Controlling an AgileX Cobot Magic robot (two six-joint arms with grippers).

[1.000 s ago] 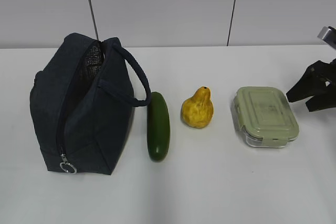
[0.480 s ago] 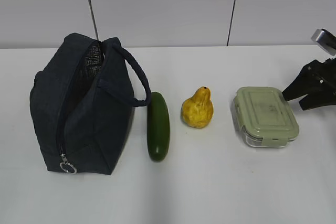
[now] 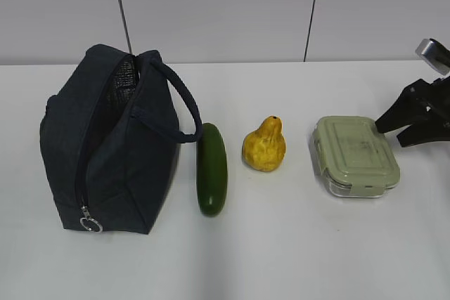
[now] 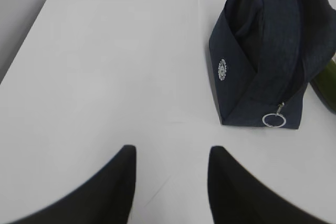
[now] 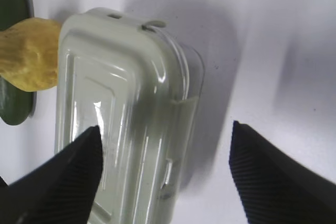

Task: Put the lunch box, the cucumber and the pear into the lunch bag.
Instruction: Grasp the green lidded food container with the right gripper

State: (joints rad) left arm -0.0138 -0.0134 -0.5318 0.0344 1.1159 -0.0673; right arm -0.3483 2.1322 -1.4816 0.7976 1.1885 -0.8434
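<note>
My right pincer (image 3: 396,126) hangs wide open and empty beside the lunch box (image 3: 356,155) near the tabletop's (image 3: 295,244) right edge; my left pincer (image 4: 170,182) stands part-open, empty.

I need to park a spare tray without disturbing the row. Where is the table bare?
Bare table runs along the front edge, before the lunch bag, cucumber, pear and lunch box. More lies behind the row toward the wall. Gaps between items are narrow; the right gripper crowds the box's right side.
</note>
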